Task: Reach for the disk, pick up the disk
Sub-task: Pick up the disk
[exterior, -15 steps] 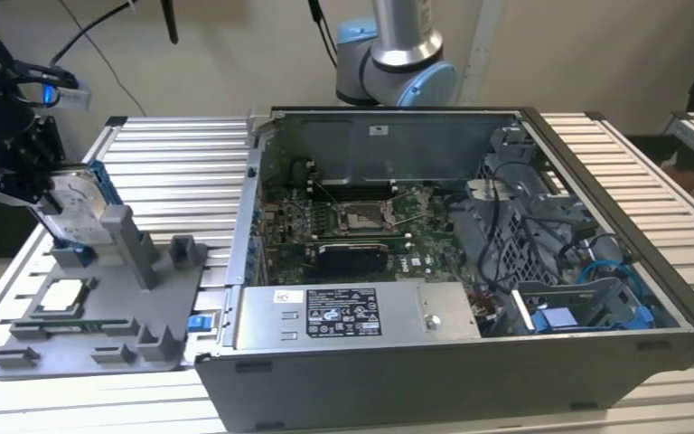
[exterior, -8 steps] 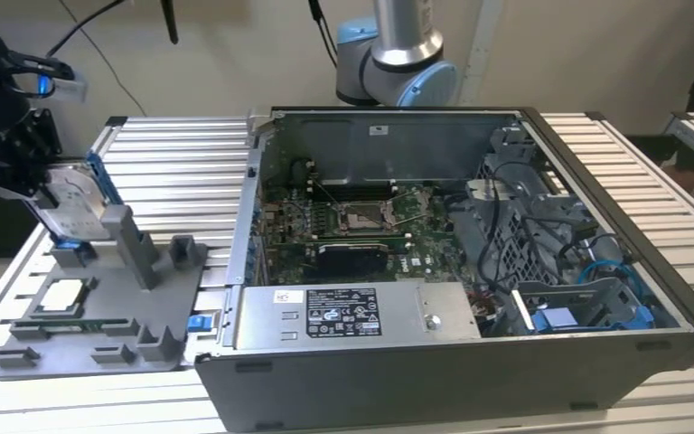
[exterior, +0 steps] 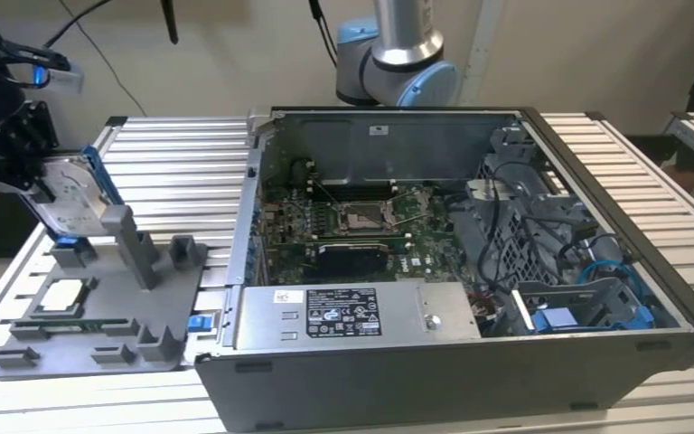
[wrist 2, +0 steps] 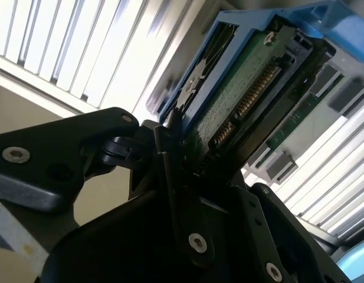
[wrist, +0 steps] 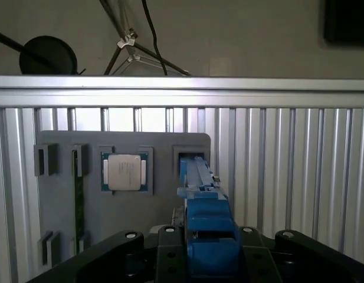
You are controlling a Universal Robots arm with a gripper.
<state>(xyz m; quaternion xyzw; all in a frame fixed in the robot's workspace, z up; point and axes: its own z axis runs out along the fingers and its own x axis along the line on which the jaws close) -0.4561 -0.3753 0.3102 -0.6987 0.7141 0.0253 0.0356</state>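
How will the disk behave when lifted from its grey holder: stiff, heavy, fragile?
Probably stiff: the disk is a flat metal slab in a blue bracket. Likely heavy for its size, being mostly metal. Its bare circuit board looks fragile, and standing on edge in the grey holder, it could tip.

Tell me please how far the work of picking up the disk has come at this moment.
Reaching looks done: the pincer straddles the upper edge of the disk in both wrist views. In hand: the grasp; it looks closed. Left: the lift, as the disk's lower end stands in its slot of the grey holder tray.
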